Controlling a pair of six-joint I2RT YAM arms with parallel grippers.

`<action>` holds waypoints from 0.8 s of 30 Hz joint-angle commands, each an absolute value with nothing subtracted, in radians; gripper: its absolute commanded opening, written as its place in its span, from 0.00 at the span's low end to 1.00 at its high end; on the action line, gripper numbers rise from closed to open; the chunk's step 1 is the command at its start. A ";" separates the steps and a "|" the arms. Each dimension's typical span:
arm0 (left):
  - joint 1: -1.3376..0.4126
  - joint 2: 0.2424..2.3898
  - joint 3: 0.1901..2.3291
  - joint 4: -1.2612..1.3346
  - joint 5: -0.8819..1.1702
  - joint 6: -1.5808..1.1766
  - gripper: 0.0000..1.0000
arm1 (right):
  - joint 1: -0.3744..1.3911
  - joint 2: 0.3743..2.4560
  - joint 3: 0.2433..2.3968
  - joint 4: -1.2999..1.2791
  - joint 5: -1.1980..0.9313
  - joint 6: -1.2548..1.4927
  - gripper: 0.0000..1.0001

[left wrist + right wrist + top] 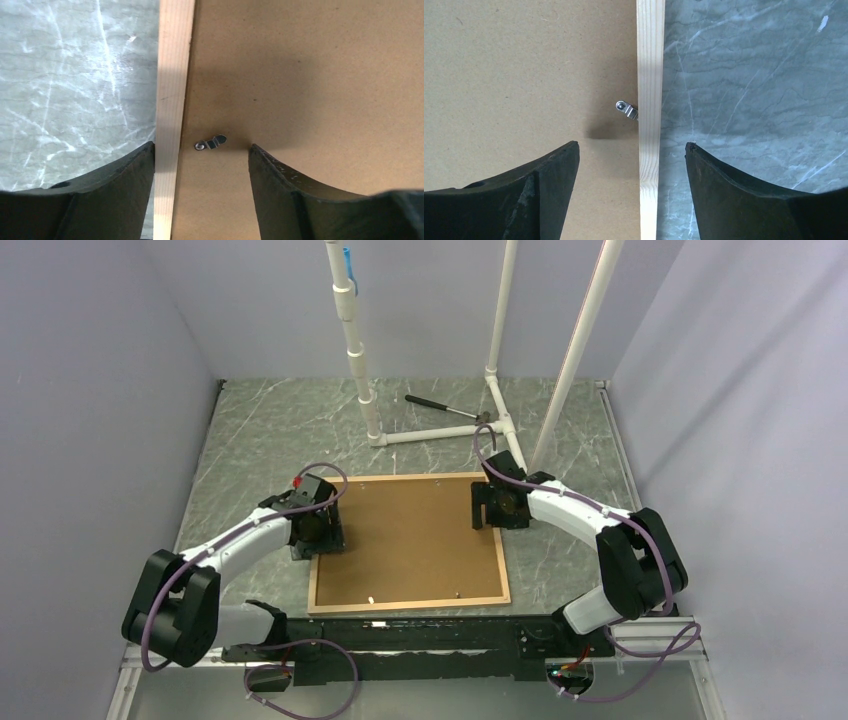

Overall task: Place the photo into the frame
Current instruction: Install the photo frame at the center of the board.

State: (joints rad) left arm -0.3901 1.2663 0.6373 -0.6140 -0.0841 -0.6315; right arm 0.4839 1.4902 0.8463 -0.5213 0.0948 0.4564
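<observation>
The light-wood frame (408, 603) lies flat on the marble table with a brown backing board (410, 540) filling it. The photo is hidden. My left gripper (318, 530) hovers over the frame's left border (172, 100), open, its fingers astride the strip. A small metal turn clip (210, 143) sits on the board (310, 75) just ahead of it. My right gripper (497, 505) is open over the right border (650, 75), where another clip (626, 109) reaches under the wood strip. Neither gripper holds anything.
A white pipe stand (440, 432) rises behind the frame, with a black-handled tool (440, 407) lying by its foot. Grey walls close in on both sides. The arms' black base rail (420, 635) runs along the near edge.
</observation>
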 commanded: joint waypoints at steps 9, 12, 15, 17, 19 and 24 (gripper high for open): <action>-0.405 1.304 0.649 -0.632 -0.239 -0.722 0.35 | 0.465 1.461 0.822 -0.495 0.072 0.460 0.79; -0.405 1.324 0.647 -0.623 -0.233 -0.719 0.23 | 0.465 1.467 0.821 -0.491 0.070 0.461 0.79; -0.405 1.337 0.644 -0.606 -0.216 -0.714 0.10 | 0.464 1.471 0.822 -0.489 0.065 0.462 0.79; -0.405 1.337 0.644 -0.595 -0.201 -0.711 0.00 | 0.463 1.472 0.820 -0.488 0.066 0.462 0.79; -0.405 1.330 0.642 -0.589 -0.192 -0.711 0.00 | 0.462 1.475 0.818 -0.487 0.067 0.462 0.79; -0.405 1.293 0.628 -0.567 -0.163 -0.715 0.00 | 0.462 1.469 0.812 -0.490 0.072 0.459 0.79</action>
